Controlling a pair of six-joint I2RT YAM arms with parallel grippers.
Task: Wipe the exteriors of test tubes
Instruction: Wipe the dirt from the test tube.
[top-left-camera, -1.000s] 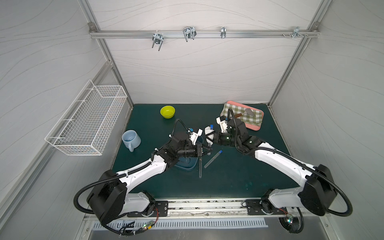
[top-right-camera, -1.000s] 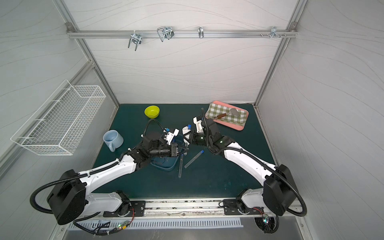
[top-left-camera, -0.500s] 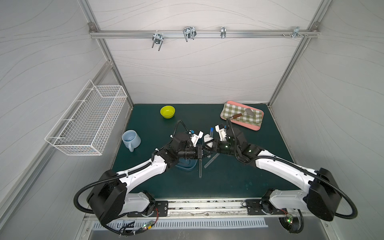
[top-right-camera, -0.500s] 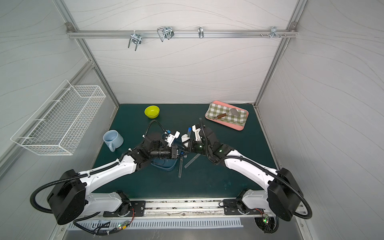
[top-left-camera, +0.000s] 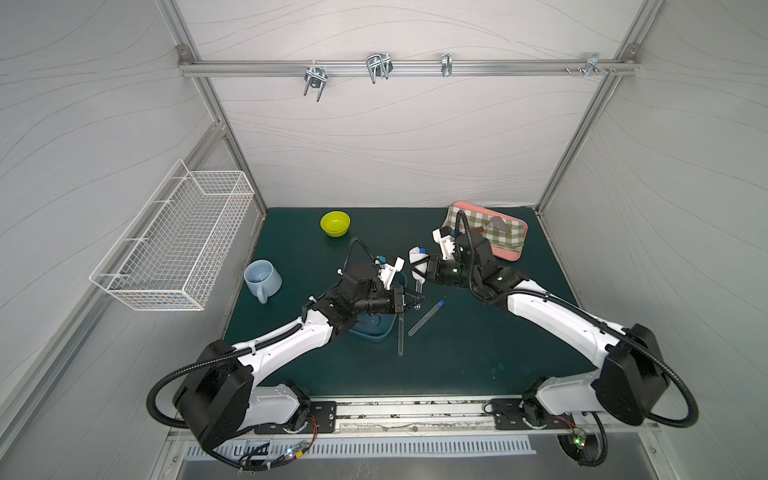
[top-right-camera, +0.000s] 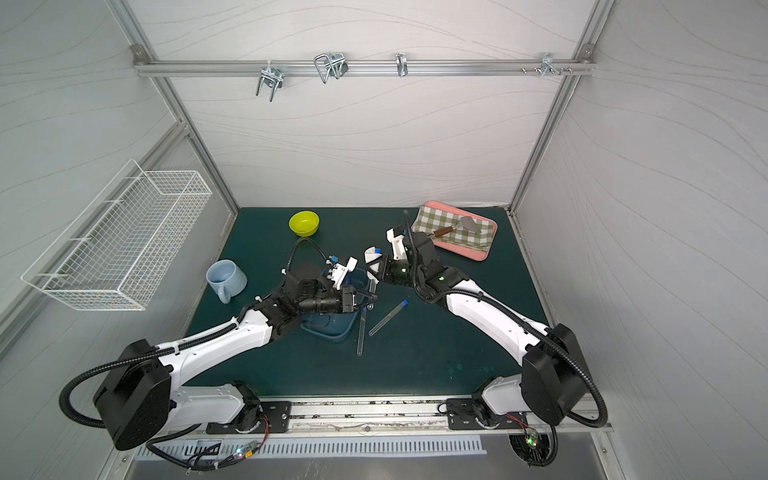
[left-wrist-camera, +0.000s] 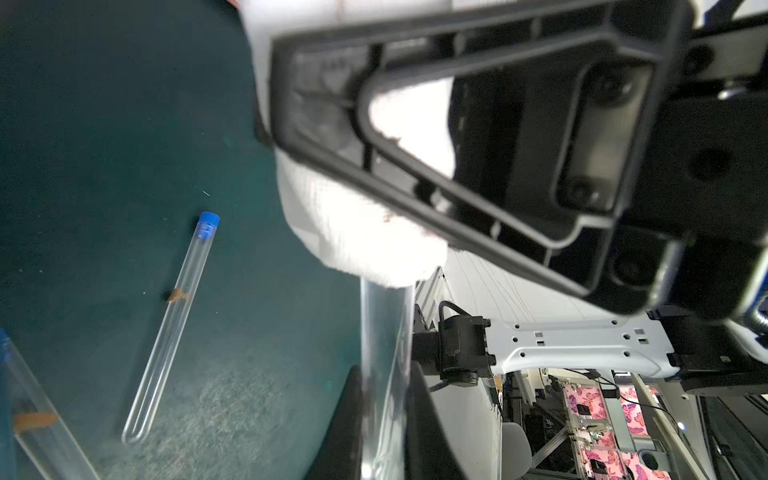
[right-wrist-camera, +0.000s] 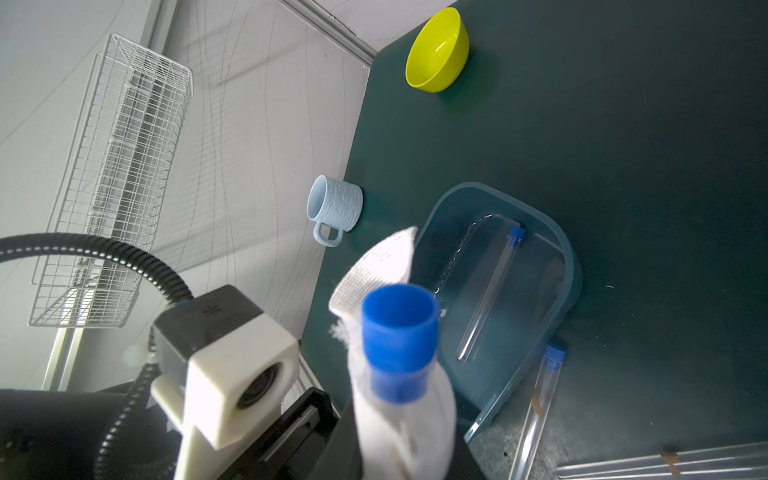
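My left gripper (left-wrist-camera: 384, 436) is shut on the lower end of a clear test tube (left-wrist-camera: 384, 353), which it holds up off the mat over the table's middle (top-left-camera: 418, 291). A white cloth (right-wrist-camera: 399, 415) is wrapped round this tube just below its blue cap (right-wrist-camera: 399, 332). My right gripper (right-wrist-camera: 399, 449) is shut on that cloth (top-left-camera: 415, 259). Two more test tubes (top-left-camera: 426, 318) (top-left-camera: 400, 336) lie on the green mat, each with an orange mark (left-wrist-camera: 178, 295). Another test tube (right-wrist-camera: 490, 291) lies in the blue tray (right-wrist-camera: 569, 266).
The blue tray (top-right-camera: 328, 326) sits under my left wrist. A light blue mug (top-left-camera: 262, 278) stands at the left and a yellow bowl (top-left-camera: 335, 223) at the back. A pink tray (top-left-camera: 505, 253) with a checked cloth and a scraper is at the back right. A wire basket (top-left-camera: 178, 241) hangs on the left wall.
My right gripper slid the cloth down the held tube towards the left gripper, then back up to just under the cap. The left gripper has kept its hold and barely moved.
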